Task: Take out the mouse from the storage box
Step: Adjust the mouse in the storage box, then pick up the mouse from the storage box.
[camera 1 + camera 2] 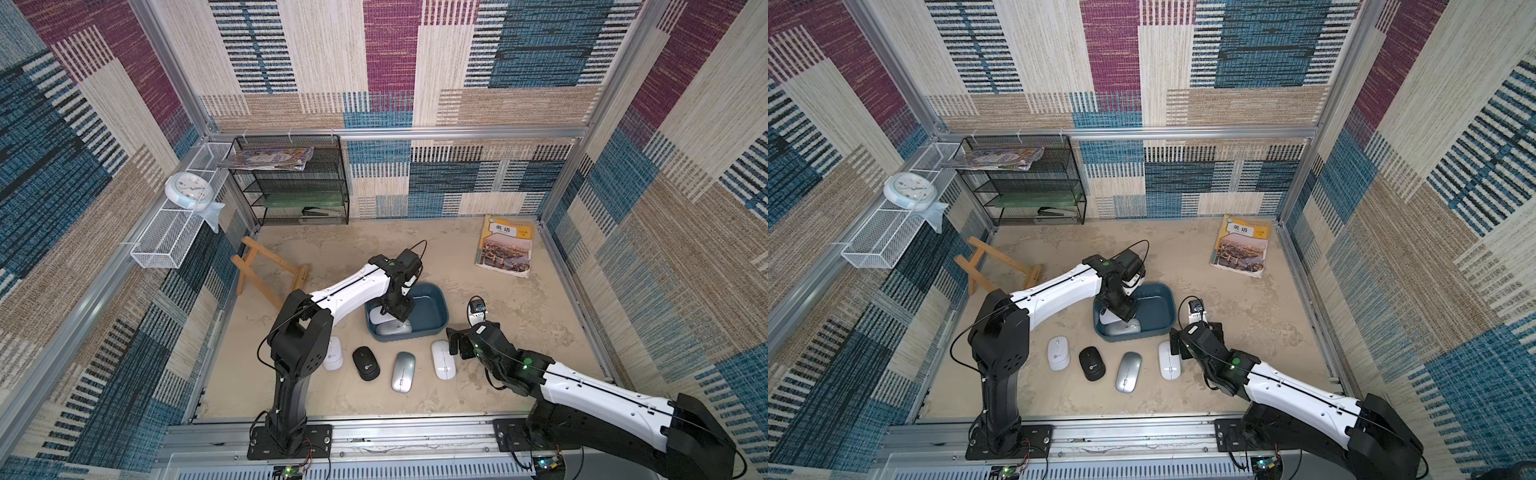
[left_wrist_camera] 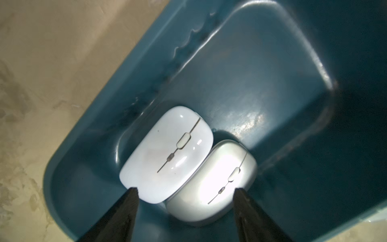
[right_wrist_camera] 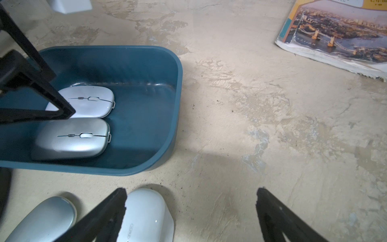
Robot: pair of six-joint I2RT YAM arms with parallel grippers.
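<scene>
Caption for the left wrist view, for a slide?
Open left gripper over a white mouse and a silver mouse side by side in the storage box.

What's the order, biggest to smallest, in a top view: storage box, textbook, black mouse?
1. storage box
2. textbook, nearly as large; it lies farther from the camera, so these two are unsure
3. black mouse, clearly smallest

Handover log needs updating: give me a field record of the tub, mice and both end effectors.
box: shallow teal-blue plastic tub
inside: flat white mouse, flat silver mouse, side by side
outside: white oval mouse, black oval mouse, slim silver mouse, slim white mouse
left end effector: open, in tub over both mice
right end effector: open, empty
</scene>
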